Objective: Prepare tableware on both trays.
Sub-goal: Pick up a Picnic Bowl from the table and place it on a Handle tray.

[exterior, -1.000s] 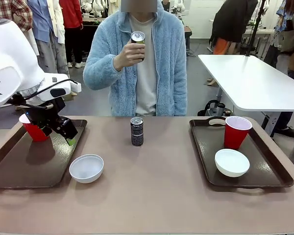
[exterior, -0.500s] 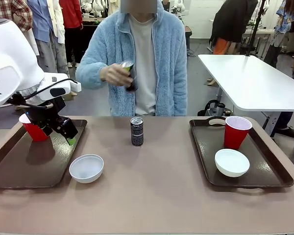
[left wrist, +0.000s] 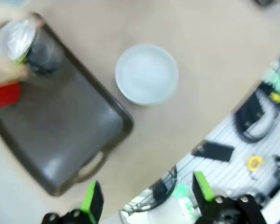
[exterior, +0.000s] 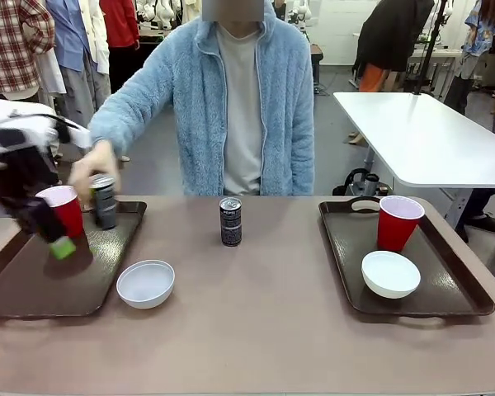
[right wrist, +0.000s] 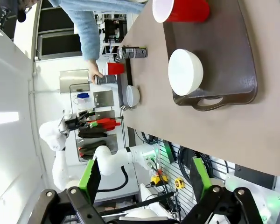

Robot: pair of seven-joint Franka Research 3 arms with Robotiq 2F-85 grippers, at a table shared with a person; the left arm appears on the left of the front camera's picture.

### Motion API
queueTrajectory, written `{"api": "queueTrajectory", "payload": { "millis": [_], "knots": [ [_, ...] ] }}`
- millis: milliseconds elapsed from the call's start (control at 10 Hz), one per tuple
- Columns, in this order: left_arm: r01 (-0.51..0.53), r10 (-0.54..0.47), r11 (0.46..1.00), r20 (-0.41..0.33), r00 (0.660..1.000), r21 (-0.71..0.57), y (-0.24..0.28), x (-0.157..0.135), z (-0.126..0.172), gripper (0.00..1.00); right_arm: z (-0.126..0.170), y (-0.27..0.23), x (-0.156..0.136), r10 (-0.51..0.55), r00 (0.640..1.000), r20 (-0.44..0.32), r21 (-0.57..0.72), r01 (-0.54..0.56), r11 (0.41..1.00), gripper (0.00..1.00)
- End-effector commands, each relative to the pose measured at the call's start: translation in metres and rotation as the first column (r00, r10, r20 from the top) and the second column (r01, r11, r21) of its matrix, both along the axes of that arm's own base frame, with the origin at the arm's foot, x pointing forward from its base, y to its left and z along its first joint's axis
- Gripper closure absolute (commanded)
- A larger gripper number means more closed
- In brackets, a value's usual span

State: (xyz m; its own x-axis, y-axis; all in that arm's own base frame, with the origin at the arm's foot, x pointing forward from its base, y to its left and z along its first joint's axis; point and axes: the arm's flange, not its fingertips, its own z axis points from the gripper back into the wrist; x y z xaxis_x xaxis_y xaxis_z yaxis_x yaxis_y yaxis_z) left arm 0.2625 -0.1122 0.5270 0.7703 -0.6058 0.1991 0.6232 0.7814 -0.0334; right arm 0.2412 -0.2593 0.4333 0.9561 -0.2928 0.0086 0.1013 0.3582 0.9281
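At frame left, on the left tray (exterior: 33, 289): a red cup (exterior: 64, 210) stands mouth up. Just beside it is a dark can (exterior: 105, 205), long axis vertical, silver top up. The person's hand (exterior: 91, 169) grips its upper part, and I cannot tell whether its base touches the tray.
Tabletop centre: I see the second can (exterior: 230, 221) upright on the bare tabletop (exterior: 256, 330), silver top up, between the trays and well apart from both.
Loose bowl (exterior: 145, 283): open side up on the tabletop, just beside the left tray's right rim, not on it.
Right tray (exterior: 454, 297): the second red cup (exterior: 398, 221) stands upright at the back, and the white bowl (exterior: 390, 273) sits in front of it, open side up.
Left fingers (left wrist: 91, 203): spread wide with nothing between them on my wrist camera. The front view shows them blurred over the left tray, near the cup.
Right fingers (right wrist: 91, 179): wide apart, holding nothing, well back from the tabletop.
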Motion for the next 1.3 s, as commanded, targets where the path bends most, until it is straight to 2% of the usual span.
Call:
{"api": "queueTrajectory", "payload": {
  "millis": [0, 500, 600, 800, 1200],
  "knots": [
    [0.029, -0.029, 0.999, -0.007, 1.0, -0.013, 0.022, -0.039, -0.015, 0.0, 0.0, 0.0, -0.003, 0.006, 1.0, 0.014, 0.003, -0.006, 1.0, 0.0],
    [-0.032, 0.032, 0.998, 0.006, 0.999, -0.05, 0.026, -0.027, -0.022, 0.0, 0.0, 0.0, -0.003, 0.006, 1.0, 0.014, 0.003, -0.006, 1.0, 0.0],
    [-0.084, 0.085, 0.995, 0.038, 0.996, -0.049, 0.022, -0.019, -0.024, 0.0, 0.0, 0.0, -0.003, 0.006, 1.0, 0.014, 0.003, -0.006, 1.0, 0.0],
    [-0.214, 0.215, 0.976, 0.04, 0.976, -0.033, 0.003, 0.014, -0.049, 0.0, 0.0, 0.0, -0.003, 0.006, 1.0, 0.014, 0.003, -0.006, 1.0, 0.0],
    [-0.312, 0.311, 0.95, 0.042, 0.95, 0.028, -0.039, 0.054, -0.09, 0.0, 0.0, 0.0, -0.003, 0.006, 1.0, 0.014, 0.003, -0.006, 1.0, 0.0]
  ]
}}
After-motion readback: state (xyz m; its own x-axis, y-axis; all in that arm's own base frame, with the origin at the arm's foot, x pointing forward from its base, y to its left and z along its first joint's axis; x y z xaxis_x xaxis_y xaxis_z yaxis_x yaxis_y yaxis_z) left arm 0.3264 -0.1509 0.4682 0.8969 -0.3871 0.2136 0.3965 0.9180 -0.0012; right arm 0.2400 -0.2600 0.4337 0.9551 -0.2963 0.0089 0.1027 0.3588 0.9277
